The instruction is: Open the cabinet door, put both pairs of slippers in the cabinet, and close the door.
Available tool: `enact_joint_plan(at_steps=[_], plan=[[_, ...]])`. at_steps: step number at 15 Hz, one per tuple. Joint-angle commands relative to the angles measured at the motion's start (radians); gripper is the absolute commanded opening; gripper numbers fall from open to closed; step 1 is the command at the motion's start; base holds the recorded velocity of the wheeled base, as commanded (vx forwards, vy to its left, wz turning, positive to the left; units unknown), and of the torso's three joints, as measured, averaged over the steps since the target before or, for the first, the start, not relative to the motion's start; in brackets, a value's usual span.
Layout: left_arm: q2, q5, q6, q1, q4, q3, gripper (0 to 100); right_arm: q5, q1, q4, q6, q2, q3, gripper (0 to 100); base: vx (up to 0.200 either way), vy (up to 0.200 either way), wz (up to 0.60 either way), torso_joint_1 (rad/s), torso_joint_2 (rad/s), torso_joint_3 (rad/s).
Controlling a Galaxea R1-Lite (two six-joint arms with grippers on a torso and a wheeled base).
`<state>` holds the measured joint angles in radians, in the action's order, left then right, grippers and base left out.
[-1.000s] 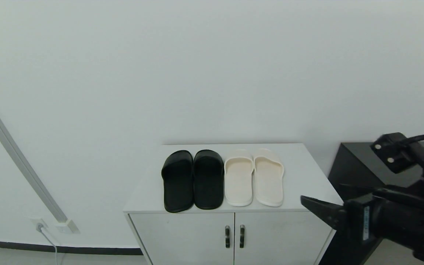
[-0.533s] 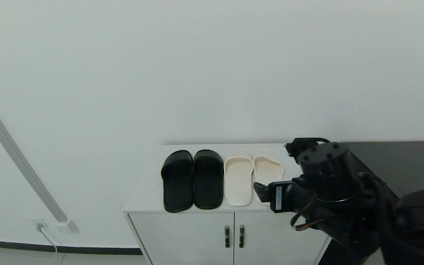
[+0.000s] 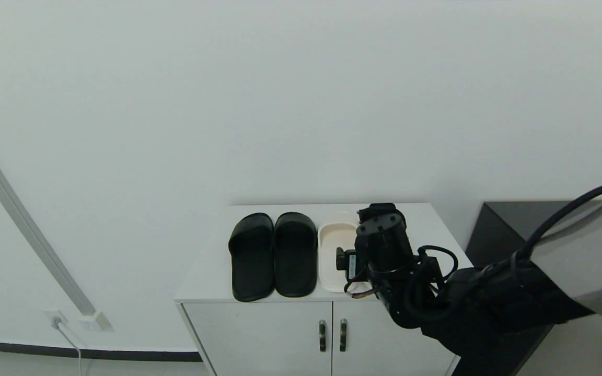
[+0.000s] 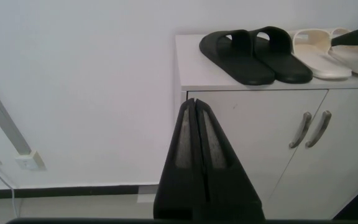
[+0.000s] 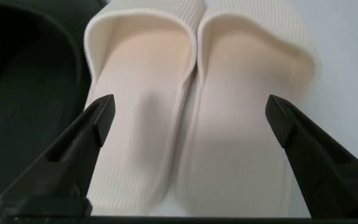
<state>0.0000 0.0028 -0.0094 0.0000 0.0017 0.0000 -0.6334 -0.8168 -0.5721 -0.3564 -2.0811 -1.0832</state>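
Jaws spread wide, the right gripper [image 5: 190, 106] straddles the cream slippers [image 5: 142, 143], which lie touching on the cabinet [image 3: 431, 224] top, right of the black slippers [image 3: 275, 256]. The left gripper [image 4: 196, 124] is pinched closed, low before the cabinet's left side. The pair looks like light, soft foam, likely best pinched together across both straps.

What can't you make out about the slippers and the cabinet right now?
- Cabinet inside: head view, both doors closed.
- Right cream slipper: head view, right arm covers it.
- Cabinet's lower part: head view, cut off by bottom edge.
- Cream slippers' heels: right wrist view, cut off at the picture's edge.
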Motion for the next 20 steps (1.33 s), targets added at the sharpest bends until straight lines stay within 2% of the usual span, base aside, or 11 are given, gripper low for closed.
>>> enact_joint_plan(at_steps=[1, 7, 14, 15, 20], plan=[[0.000, 0.000, 0.000, 0.000, 0.000, 0.000, 0, -0.003, 0.030, -0.045, 0.039, -0.093, -0.050, 100, 0.000, 0.000, 0.00, 0.000, 0.00, 0.000], [0.002, 0.000, 0.000, 0.000, 0.000, 0.000, 0, -0.011, 0.091, -0.060, 0.096, -0.206, -0.221, 100, 0.000, 0.000, 0.00, 0.000, 0.00, 0.000], [0.000, 0.000, -0.001, 0.000, 0.000, 0.000, 0, -0.011, 0.110, -0.057, 0.132, -0.257, -0.304, 100, 0.000, 0.000, 0.00, 0.000, 0.00, 0.000], [0.002, 0.000, -0.001, 0.000, 0.000, 0.000, 0, -0.011, 0.110, -0.057, 0.134, -0.257, -0.310, 0, 0.000, 0.000, 0.00, 0.000, 0.00, 0.000], [0.000, 0.000, -0.003, 0.000, 0.000, 0.000, 0, -0.014, 0.113, -0.057, 0.160, -0.252, -0.313, 0, 0.000, 0.000, 0.00, 0.000, 0.00, 0.000]])
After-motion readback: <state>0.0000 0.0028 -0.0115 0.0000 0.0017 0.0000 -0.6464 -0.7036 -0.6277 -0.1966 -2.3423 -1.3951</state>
